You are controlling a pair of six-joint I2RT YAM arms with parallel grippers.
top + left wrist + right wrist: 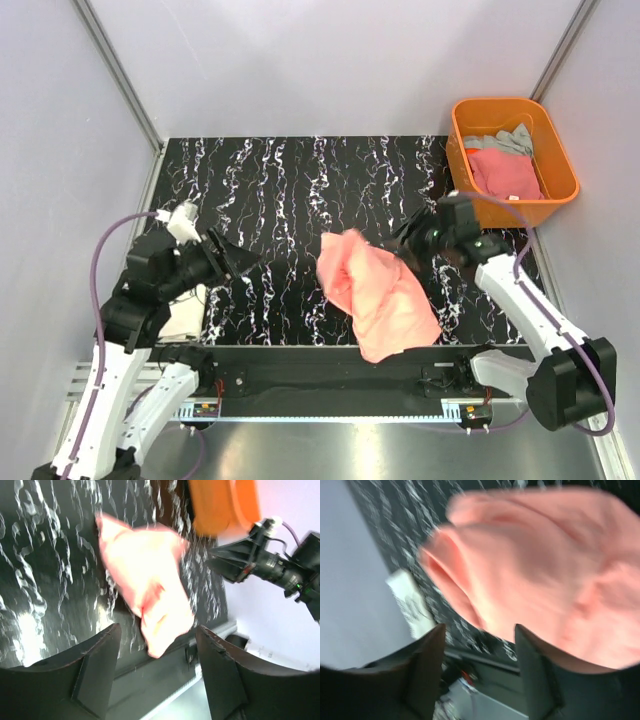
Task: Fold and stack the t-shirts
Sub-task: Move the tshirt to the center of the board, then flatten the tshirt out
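Note:
A salmon-pink t-shirt lies bunched on the black marbled table, its lower end reaching the table's front edge. My right gripper hangs at the shirt's upper right edge. In the right wrist view the right gripper is open and holds nothing, with the salmon-pink t-shirt just beyond the jaws. My left gripper points at the shirt from the left, a short gap away. The left gripper is also open and empty, facing the salmon-pink t-shirt.
An orange tub at the back right holds a deeper pink tee and a grey one. A white folded cloth lies at the table's left front edge under my left arm, and this white cloth also shows in the right wrist view.

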